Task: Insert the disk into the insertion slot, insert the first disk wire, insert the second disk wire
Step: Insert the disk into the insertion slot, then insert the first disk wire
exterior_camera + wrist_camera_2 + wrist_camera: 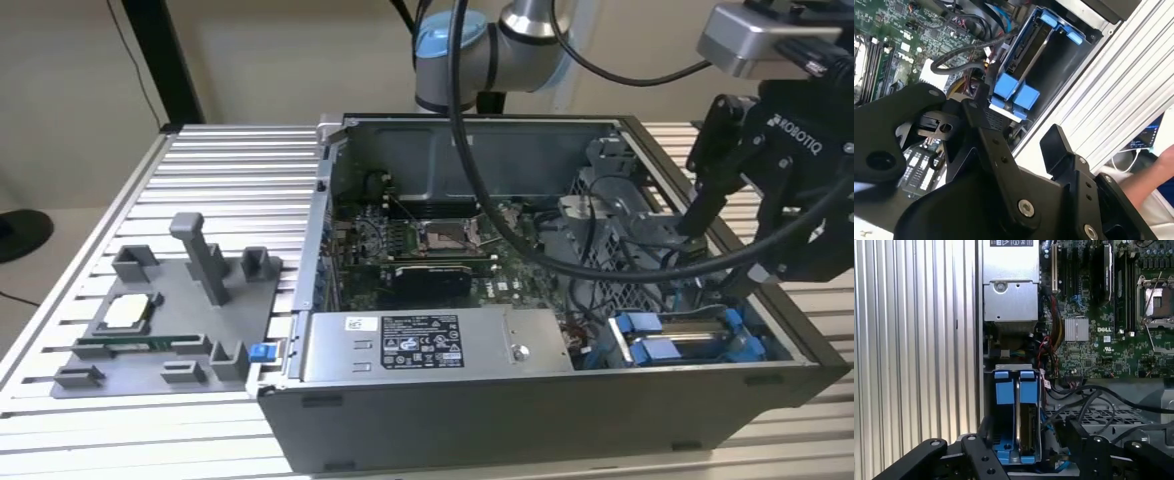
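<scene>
jaws apart; disk [1005, 390] w/ blue frame

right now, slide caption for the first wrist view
The gripper, fingers open, poised over the blue-framed disk seated in the insertion slot.

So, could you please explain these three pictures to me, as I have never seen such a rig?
It is a robot arm with a black two-fingered pincer, working over an open computer case on a ribbed metal table. The exterior view looks from off the arm; both wrist views ride on it, looking past the pincer. A grey parts tray lies beside the case. The pincer is open and holds nothing; below it the blue-framed disk seems to sit in the insertion slot.
</scene>
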`<state>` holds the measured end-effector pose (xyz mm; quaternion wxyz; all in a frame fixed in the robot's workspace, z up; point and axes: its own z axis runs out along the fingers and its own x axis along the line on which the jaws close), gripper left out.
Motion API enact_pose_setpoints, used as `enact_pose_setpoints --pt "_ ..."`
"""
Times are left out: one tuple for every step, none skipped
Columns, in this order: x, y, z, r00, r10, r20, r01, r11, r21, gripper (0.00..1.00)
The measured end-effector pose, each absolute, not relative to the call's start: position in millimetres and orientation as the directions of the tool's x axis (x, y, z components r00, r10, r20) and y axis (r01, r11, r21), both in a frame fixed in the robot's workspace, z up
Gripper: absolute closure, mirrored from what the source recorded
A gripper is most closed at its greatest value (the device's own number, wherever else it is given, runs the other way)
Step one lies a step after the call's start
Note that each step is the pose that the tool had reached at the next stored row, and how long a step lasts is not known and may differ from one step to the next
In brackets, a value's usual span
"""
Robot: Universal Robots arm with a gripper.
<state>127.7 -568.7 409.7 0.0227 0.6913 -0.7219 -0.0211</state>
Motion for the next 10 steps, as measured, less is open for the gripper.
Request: enact_pose_setpoints --pt "127.8 -566.1 409.2 -0.043 -0.999 0.004 -0.997 0.043 0.060 0.00" --pt "127.7 -563.5 408.3 -0.042 -0.999 0.004 -0.998 0.042 0.057 0.00" --pt "127.8 -561.3 407.1 -0.038 -0.999 0.003 -0.998 0.038 0.053 0.00" --pt "127.9 -559.9 405.7 -0.031 -1.000 0.003 -0.998 0.031 0.050 0.00" --pt "127.9 -559.2 404.6 -0.019 -1.000 0.003 -0.999 0.019 0.048 0.00" --pt "127.8 -559.0 403.4 -0.005 -1.000 0.003 -0.999 0.006 0.045 0.00" --pt "127.8 -558.7 402.4 0.010 -1.000 0.004 -0.999 -0.010 0.042 0.00" --pt "127.9 -558.4 401.6 0.024 -1.000 0.005 -0.999 -0.024 0.041 0.00" --pt "127.9 -558.4 400.8 0.040 -0.999 0.006 -0.998 -0.039 0.039 0.00" --pt "127.8 -558.4 400.2 0.055 -0.998 0.008 -0.998 -0.055 0.037 0.00"
